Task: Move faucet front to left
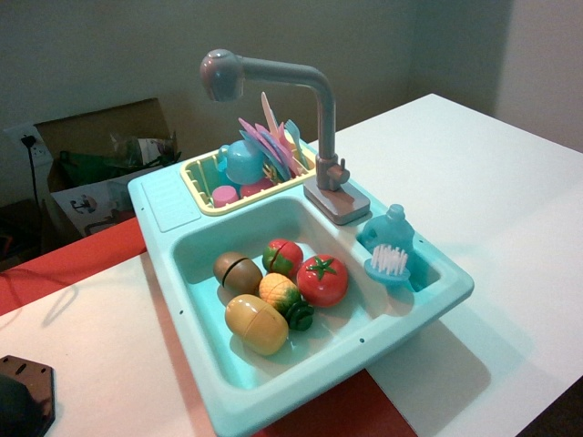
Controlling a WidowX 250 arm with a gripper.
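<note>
Oddly, no arm or jaws appear anywhere, so their pose and opening cannot be told. Upright on the back rim of the teal sink [437, 296] stands the faucet [321, 127], its long arm angled toward the yellow dish rack [196, 182], head above it. 5 toy foods lie in the basin.

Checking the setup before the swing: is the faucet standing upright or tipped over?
Upright. The faucet stands on its flat base at the sink rim, pipe vertical, arm reaching over the dish rack.
</note>
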